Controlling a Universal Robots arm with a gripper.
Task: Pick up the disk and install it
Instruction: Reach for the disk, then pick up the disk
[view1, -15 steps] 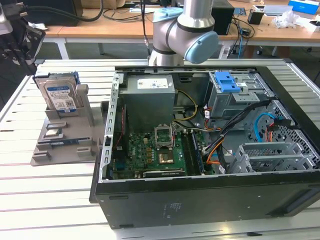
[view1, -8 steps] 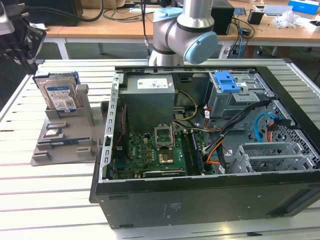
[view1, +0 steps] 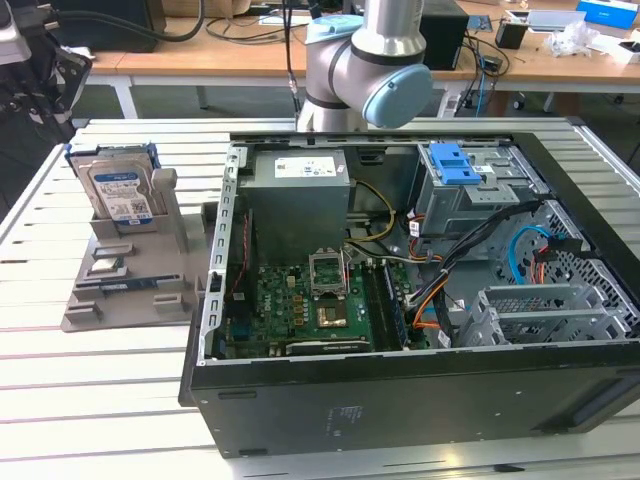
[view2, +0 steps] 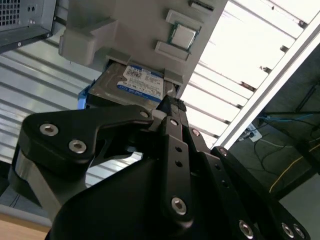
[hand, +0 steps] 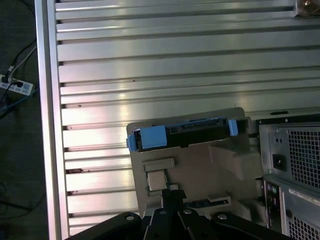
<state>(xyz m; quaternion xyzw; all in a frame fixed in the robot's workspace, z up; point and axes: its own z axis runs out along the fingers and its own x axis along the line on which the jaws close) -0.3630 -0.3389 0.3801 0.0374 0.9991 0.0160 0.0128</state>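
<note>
The disk (view1: 118, 190), silver with a white-and-blue label in a blue frame, stands upright in a grey holder (view1: 130, 295) on the exterior view's left, beside the open computer case (view1: 400, 400). In both wrist views my gripper (hand: 172, 194) hovers over the holder, apart from the disk. Its black fingers (view2: 169, 106) meet at the tips with nothing between them. The first wrist view looks at the disk (hand: 180, 134) edge-on, and the second wrist view faces the label of the disk (view2: 137, 82).
A small silver chip (view1: 107, 266) lies on the holder's lower step. Inside the case a metal drive cage carries a blue latch (view1: 455, 163), with cables and a motherboard (view1: 300, 305) nearby. The slatted table (view1: 100, 400) has an edge rail (hand: 47, 125).
</note>
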